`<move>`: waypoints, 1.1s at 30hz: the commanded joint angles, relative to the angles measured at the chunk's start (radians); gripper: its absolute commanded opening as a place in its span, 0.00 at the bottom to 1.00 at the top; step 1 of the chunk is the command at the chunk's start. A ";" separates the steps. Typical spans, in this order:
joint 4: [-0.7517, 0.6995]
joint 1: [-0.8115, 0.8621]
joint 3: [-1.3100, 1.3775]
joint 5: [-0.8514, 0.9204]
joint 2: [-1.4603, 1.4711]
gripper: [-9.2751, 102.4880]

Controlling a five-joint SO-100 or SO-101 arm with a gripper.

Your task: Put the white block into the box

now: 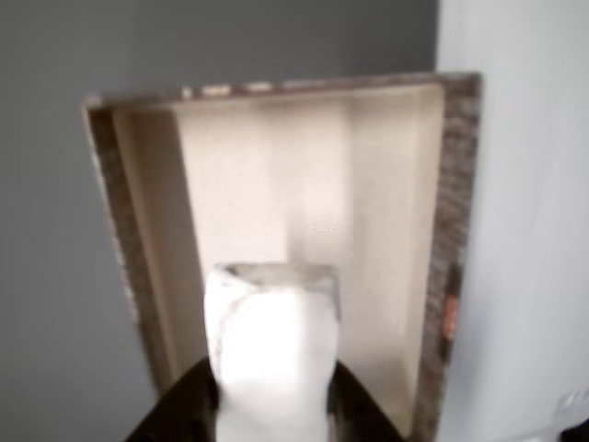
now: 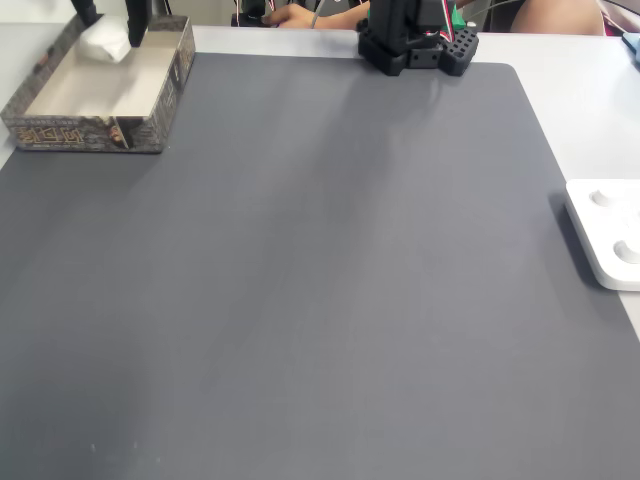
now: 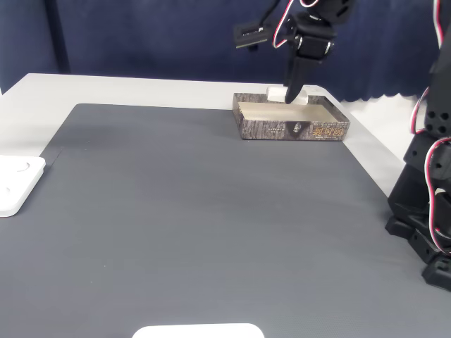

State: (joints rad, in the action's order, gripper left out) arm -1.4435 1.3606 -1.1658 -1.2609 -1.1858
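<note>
Tool [image 3: 289, 97] over box [image 3: 292, 129], seemingly gripping white block [image 1: 271, 354].

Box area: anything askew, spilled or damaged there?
Nothing stands out. The box sits flat on the grey mat, and the claw holds the white block over its far end.

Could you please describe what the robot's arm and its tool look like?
The arm is black plastic with boxy segments, and red, white and black cables loop along it. Its tool has slim, dark tapered fingers. The base is black too.
</note>
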 commanded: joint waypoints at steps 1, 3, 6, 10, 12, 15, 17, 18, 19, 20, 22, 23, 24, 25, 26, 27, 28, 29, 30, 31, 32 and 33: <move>-0.028 0.031 0.123 -0.089 0.012 0.07; -0.028 0.034 0.143 -0.101 0.034 0.07; -0.029 0.038 0.169 -0.107 0.063 0.07; -0.029 0.040 0.189 -0.109 0.106 0.07; -0.031 0.038 0.204 -0.109 0.129 0.07; -0.032 0.031 0.235 -0.112 0.169 0.07; -0.032 0.031 0.249 -0.112 0.186 0.07; -0.032 0.031 0.259 -0.114 0.195 0.07; -0.032 0.031 0.270 -0.114 0.204 0.07; -0.032 0.031 0.281 -0.114 0.215 0.07; -0.032 0.035 0.293 -0.114 0.229 0.07; -0.032 0.037 0.295 -0.114 0.233 0.07; -0.032 0.040 0.295 -0.114 0.236 0.07; -0.032 0.043 0.295 -0.114 0.239 0.07; -0.034 0.044 0.295 -0.115 0.244 0.07; -0.035 0.048 0.295 -0.117 0.247 0.07; -0.035 0.051 0.291 -0.118 0.249 0.07; -0.035 0.054 0.287 -0.118 0.250 0.07; -0.037 0.057 0.285 -0.120 0.252 0.07; -0.040 0.058 0.285 -0.123 0.255 0.07; -0.041 0.060 0.285 -0.130 0.256 0.07; -0.041 0.060 0.285 -0.143 0.261 0.07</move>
State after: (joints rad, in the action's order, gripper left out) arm -1.4726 1.4036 -0.9373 -1.3714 -0.9127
